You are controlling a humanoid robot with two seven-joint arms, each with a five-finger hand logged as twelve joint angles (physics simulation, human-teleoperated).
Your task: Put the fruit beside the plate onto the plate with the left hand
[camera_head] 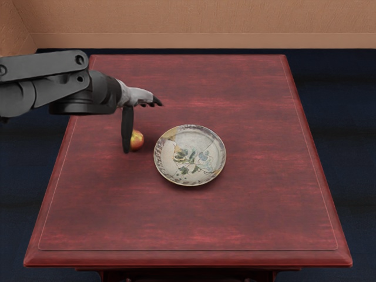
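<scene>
Fruit on table, just left of plate; left hand by fruit.

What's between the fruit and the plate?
Nothing. In the head view, only a narrow bare strip of table separates the fruit from the plate.

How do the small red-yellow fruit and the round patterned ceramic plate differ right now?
The small red-yellow fruit is far smaller than the round patterned ceramic plate. The fruit is rounded and plain, the plate shallow and floral. The left hand hangs by the fruit, not the plate. Both sit on the dark red table.
</scene>
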